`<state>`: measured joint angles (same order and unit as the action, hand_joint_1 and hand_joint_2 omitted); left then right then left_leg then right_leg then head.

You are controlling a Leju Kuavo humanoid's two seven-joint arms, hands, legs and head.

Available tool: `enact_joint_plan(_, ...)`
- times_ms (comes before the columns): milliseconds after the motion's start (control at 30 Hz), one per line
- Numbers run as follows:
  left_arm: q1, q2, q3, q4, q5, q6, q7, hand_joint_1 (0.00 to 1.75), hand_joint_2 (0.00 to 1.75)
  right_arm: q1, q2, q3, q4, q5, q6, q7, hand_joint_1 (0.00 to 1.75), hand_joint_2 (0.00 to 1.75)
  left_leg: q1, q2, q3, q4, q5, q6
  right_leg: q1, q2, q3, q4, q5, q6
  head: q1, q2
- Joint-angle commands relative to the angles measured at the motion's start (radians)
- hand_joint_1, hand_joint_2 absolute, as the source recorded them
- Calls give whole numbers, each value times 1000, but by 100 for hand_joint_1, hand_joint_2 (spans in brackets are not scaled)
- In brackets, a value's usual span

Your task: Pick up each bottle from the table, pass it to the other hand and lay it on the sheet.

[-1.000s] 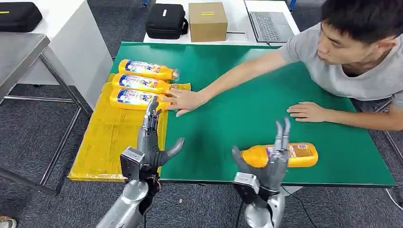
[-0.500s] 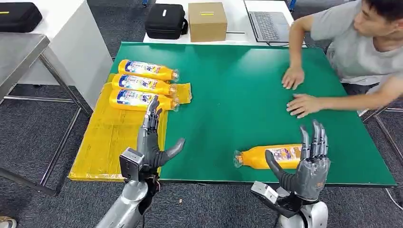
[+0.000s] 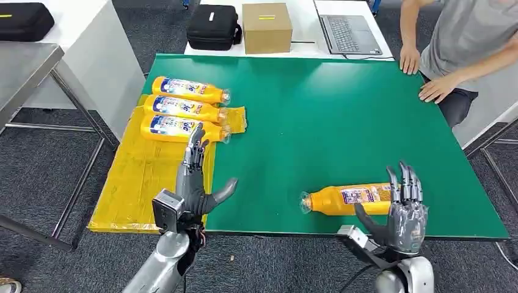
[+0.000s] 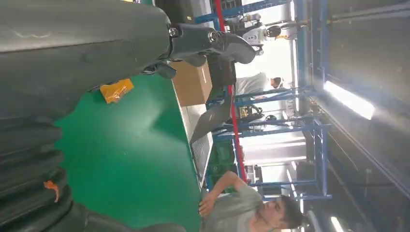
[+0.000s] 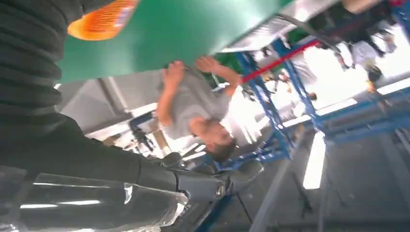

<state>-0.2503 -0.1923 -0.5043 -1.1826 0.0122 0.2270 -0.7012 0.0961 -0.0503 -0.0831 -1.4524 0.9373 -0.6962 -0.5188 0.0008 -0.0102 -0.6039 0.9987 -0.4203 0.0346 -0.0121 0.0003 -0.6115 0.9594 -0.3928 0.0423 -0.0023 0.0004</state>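
Right hand reaching for the fourth bottle

The right hand (image 3: 404,213), fingers spread and empty, is hovering beside the orange bottle (image 3: 348,199) lying near the table's front edge; the left hand (image 3: 194,183) is waiting open. The bottle is probably smooth, light plastic, best gripped mid-body.

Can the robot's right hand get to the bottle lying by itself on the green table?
Probably yes. The right hand is open, right beside the bottle at the table's near edge, with nothing between them. The person's hands are far off at the other side.
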Motion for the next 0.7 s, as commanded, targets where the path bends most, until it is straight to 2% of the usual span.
enact_joint_plan(33,-73,-3,38,60,21,20,3,0,175,-103,-98,-2,275,36,26,52,0,175,1,1,3,0,-1,-1,1,1,4,-1,0,-1,0,0)
enact_joint_plan(333,-65,13,45,30,13,42,3,0,175,-185,-105,17,380,73,16,69,0,175,-1,3,4,-1,-1,-1,0,3,3,-1,0,-1,0,0)
enact_joint_plan(433,-59,20,71,20,16,53,3,0,175,-303,-124,65,529,94,7,52,0,175,0,7,6,0,-3,-1,0,6,5,-1,0,-1,-1,0)
enact_joint_plan(567,-57,19,86,38,18,66,3,0,175,-397,-114,87,601,129,-2,47,0,175,-1,7,5,0,-2,-1,0,6,4,-1,0,-1,0,0)
enact_joint_plan(667,-59,22,77,65,9,66,3,0,175,-392,-95,66,576,185,-2,55,0,175,-1,8,6,0,-2,-1,-1,7,4,-1,1,-1,0,0)
enact_joint_plan(700,-62,19,75,75,15,57,3,0,175,-375,-93,55,563,200,-2,59,0,175,-1,4,3,-1,0,0,-1,3,3,-1,1,-1,-1,0)
